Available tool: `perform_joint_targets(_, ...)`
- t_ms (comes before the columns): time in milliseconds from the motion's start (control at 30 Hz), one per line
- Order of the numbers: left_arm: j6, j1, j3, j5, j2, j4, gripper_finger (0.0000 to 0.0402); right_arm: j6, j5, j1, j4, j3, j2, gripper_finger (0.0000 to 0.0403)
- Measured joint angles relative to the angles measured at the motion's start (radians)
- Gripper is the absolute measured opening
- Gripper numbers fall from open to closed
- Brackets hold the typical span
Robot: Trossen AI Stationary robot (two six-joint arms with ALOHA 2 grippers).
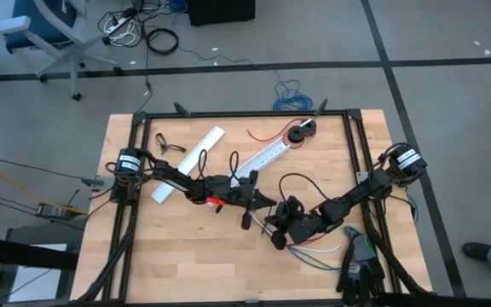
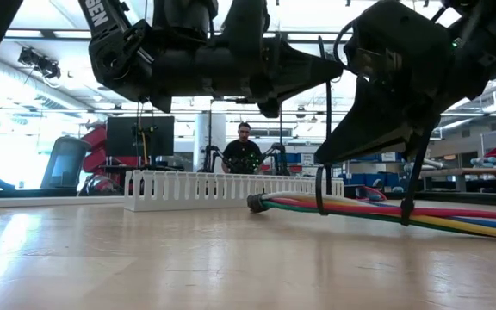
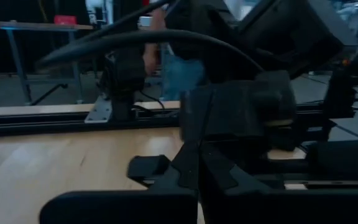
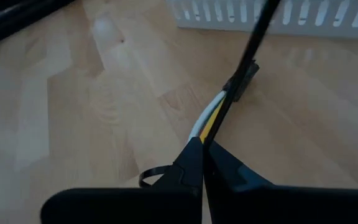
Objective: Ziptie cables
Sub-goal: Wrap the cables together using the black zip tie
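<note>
Cables (image 2: 420,211): flat on the table (image 1: 186,256), near the front right, black-sleeved end (image 2: 257,203) toward the centre, coloured strands fanning off toward the right edge. A thin black zip tie (image 2: 320,194) apparently looped round the bundle just behind the sleeve. Right gripper (image 4: 202,149) just above, fingers pressed shut on a thin black strip, probably the tie's tail. Left gripper (image 1: 247,215) just beside, shut, seemingly empty. Likely light, limp and springy, strands prone to splay; slick insulation. Best taken near the sleeved end, where already gathered.
</note>
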State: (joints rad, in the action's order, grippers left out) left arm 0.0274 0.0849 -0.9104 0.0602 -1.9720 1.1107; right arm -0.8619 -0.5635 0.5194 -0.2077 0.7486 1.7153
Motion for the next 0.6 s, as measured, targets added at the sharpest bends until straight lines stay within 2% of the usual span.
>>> perform_joint_targets(233,-0.029,0.0,-0.001,-0.058,0.0,0.017,0.0001,-0.013,0.021,0.0,0.001,-0.001,0.0,0.0)
perform_joint_targets(600,-0.096,-0.009,-0.001,-0.094,0.04,0.045,0.0001,-0.029,0.03,0.0,-0.002,0.0,0.0,0.0)
